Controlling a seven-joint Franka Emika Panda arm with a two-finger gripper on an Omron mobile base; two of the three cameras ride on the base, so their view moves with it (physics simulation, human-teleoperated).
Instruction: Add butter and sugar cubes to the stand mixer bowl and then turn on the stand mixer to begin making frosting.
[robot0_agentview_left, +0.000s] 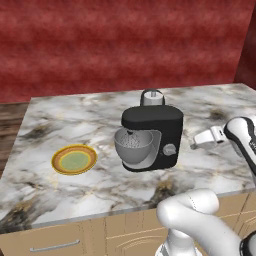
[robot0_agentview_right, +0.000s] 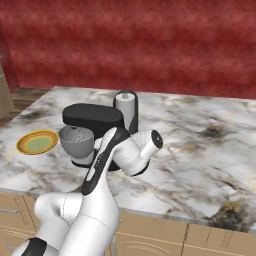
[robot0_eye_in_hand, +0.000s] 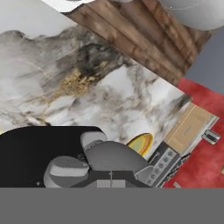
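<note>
The black stand mixer (robot0_agentview_left: 152, 131) stands mid-counter with its head down over the grey stand mixer bowl (robot0_agentview_left: 133, 148), and its round grey knob (robot0_agentview_left: 170, 149) faces the front. My gripper (robot0_agentview_left: 195, 143) hovers just right of that knob, pointing at it. In the hand view the shut gripper (robot0_eye_in_hand: 110, 183) has nothing between its tips; the black mixer side (robot0_eye_in_hand: 30, 153) and the knob (robot0_eye_in_hand: 65, 171) are close ahead. From the right, my arm covers part of the mixer (robot0_agentview_right: 92, 115) and the bowl (robot0_agentview_right: 77, 141). The butter and the sugar cubes are out of view.
A flat yellow-rimmed green plate (robot0_agentview_left: 74, 160) (robot0_agentview_right: 37, 142) lies left of the mixer with nothing on it that I can make out. The marble counter (robot0_agentview_left: 215, 110) ends at a front edge above wooden drawers (robot0_agentview_left: 55, 245). A red wall runs behind.
</note>
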